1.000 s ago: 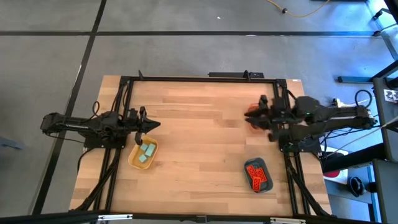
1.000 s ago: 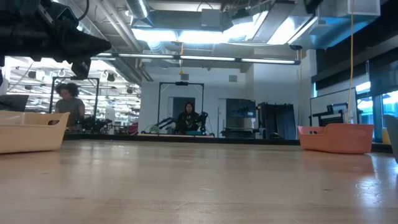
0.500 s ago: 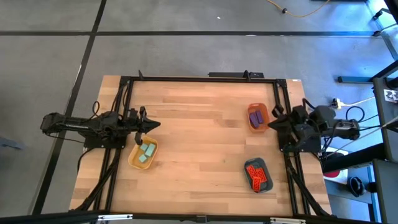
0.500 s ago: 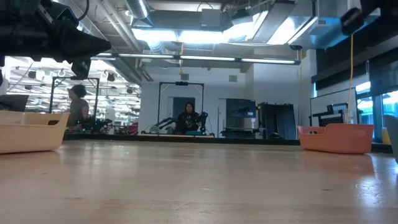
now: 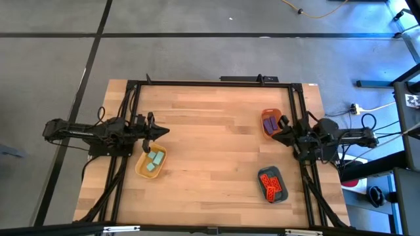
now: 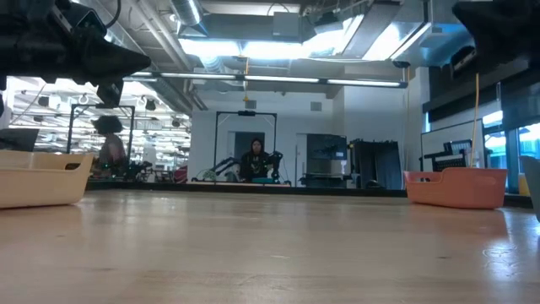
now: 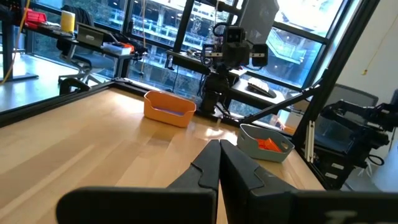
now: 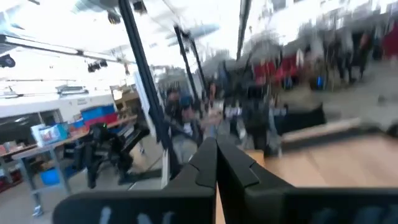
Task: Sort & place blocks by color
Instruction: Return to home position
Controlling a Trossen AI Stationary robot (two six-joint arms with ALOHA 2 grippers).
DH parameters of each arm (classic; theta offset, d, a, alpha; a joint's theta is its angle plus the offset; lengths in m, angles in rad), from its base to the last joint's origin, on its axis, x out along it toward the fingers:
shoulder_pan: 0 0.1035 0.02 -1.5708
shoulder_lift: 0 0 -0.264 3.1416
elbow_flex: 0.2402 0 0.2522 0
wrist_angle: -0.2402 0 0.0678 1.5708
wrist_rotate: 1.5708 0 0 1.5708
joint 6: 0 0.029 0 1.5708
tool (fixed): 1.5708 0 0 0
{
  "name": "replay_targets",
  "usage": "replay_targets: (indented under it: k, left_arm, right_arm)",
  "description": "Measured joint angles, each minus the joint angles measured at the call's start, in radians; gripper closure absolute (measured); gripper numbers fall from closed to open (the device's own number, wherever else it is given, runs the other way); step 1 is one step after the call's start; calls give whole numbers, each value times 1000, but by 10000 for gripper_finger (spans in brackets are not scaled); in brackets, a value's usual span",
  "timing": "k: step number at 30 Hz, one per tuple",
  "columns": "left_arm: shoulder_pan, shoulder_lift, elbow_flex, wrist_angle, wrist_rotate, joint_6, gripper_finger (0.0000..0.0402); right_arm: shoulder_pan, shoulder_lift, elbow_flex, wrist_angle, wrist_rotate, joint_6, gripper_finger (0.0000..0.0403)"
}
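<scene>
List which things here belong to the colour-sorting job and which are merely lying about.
Job: pale teal blocks in the yellow tray; purple blocks in the orange tray; red-orange blocks in the dark teal tray; left claw and right claw, both shut.
Lying about: yellow cable on the floor; person beyond the table.

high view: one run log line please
left gripper shut by yellow tray | right gripper shut by orange tray | teal blocks, purple blocks, red blocks each in own tray

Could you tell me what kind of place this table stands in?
Likely a robotics lab or workshop: exposed ceiling ducts, a bare concrete floor around the table, and a person seated among equipment.
</scene>
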Motion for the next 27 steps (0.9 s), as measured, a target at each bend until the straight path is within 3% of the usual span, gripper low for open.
replay_targets:
  k: [3,8,14,27]
  left_arm:
    - [0,0,0,0,0,0,401]
    - [0,0,0,-1,0,0,401]
    - [0,0,0,-1,0,0,401]
    - [0,0,0,-1,0,0,401]
  right_arm:
    - [0,-1,-63,106,27,-57,402]
    - [0,2,-64,-12,109,-114,402]
    - [0,3,-64,-171,111,-166,395]
    - [0,12,-64,-165,105,-167,389]
